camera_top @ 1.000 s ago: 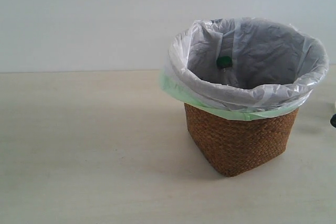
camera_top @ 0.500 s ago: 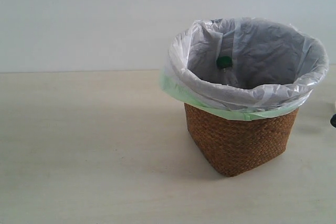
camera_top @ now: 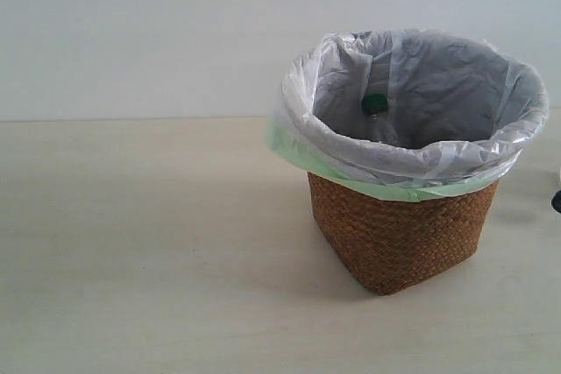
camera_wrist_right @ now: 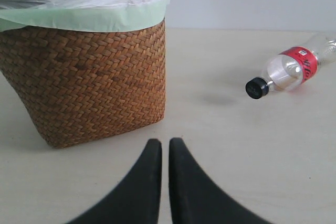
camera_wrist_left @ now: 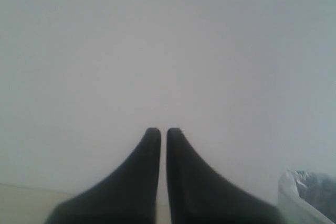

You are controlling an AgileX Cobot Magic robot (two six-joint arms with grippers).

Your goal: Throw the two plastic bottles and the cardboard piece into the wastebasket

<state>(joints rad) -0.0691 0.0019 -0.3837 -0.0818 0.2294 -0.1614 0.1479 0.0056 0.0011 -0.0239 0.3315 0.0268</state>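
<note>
The wicker wastebasket (camera_top: 399, 234) with its white and pale green bag stands right of centre on the table, also in the right wrist view (camera_wrist_right: 89, 85). Inside it stands the green-capped bottle (camera_top: 374, 104), mostly hidden by the bag. The black-capped, red-labelled bottle (camera_wrist_right: 289, 72) lies on its side on the table beyond the basket's side; only its cap (camera_top: 557, 201) peeks in at the exterior view's right edge. My right gripper (camera_wrist_right: 165, 141) is shut and empty, low over the table near the basket. My left gripper (camera_wrist_left: 163, 130) is shut and empty, facing the wall. The cardboard piece is out of view.
A pale wooden table (camera_top: 149, 243) stretches left of the basket, with a plain white wall (camera_top: 140, 32) behind. The bag's rim (camera_wrist_left: 307, 198) shows in a corner of the left wrist view.
</note>
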